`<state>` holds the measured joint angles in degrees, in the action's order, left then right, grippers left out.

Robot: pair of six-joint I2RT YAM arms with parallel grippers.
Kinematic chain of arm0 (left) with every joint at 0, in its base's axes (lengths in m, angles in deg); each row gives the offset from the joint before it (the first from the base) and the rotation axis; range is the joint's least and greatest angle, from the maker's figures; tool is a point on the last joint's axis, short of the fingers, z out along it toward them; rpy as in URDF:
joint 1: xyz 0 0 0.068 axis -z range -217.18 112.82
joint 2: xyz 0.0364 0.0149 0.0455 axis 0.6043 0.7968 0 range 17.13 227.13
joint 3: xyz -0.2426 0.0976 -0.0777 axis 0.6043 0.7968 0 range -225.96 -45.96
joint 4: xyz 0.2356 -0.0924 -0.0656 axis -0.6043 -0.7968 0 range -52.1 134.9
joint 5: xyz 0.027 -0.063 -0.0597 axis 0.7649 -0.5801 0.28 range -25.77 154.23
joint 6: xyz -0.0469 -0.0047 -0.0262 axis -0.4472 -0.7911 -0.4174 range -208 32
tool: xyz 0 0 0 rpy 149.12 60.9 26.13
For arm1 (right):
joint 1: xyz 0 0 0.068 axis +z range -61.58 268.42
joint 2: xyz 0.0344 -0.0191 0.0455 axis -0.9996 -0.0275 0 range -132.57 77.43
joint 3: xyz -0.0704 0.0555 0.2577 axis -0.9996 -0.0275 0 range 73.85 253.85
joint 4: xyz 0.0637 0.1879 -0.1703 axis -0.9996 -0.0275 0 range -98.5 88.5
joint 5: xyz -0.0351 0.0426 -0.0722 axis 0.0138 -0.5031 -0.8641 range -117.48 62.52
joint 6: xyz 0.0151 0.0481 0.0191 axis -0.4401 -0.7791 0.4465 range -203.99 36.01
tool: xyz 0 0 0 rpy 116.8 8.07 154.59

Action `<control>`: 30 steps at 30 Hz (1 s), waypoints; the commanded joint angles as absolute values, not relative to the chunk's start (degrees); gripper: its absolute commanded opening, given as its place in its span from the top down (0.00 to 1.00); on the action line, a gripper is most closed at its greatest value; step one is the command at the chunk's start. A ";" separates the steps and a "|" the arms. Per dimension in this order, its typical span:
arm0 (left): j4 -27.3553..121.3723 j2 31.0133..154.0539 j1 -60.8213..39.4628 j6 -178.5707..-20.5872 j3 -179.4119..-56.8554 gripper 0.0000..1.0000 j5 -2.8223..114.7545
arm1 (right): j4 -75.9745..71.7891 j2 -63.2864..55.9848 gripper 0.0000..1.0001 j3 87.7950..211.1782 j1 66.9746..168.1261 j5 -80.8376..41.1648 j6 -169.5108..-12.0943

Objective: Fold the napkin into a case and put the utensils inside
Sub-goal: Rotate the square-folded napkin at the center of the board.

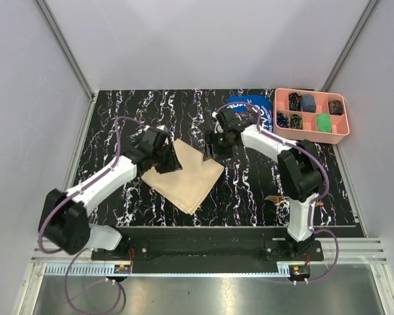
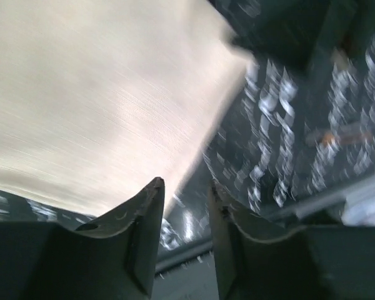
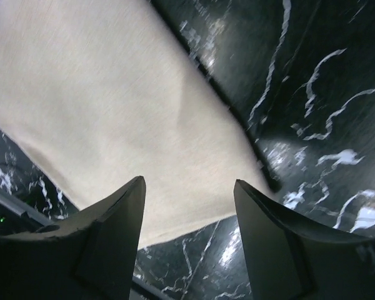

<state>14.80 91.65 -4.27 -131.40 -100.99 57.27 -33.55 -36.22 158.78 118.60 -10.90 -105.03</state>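
I've got a plain beige napkin (image 1: 187,177), black table (image 1: 249,190) veined in white, pink tray (image 1: 312,136), blue package (image 1: 265,113), my arms (image 1: 105,180) white and black.

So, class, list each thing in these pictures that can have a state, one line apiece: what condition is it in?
napkin, folded into a flat squarish pad on the table.
left gripper, open, empty, at the napkin's edge.
right gripper, open, empty, over the napkin's corner.
pink tray, upright, compartments holding small items.
blue package, lying beside the tray, partly hidden.
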 commanded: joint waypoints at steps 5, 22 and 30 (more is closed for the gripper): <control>11.33 103.17 -9.14 -122.36 -100.38 0.78 69.14 | -24.63 -31.81 0.49 148.65 121.21 -12.87 -109.48; 21.18 104.32 14.41 -137.65 -90.78 0.80 61.77 | -28.64 -45.28 0.51 167.01 118.66 -17.99 -95.58; 14.58 94.56 10.29 -132.23 -100.45 0.54 66.16 | -38.32 -24.80 0.18 150.17 118.66 -17.92 -114.99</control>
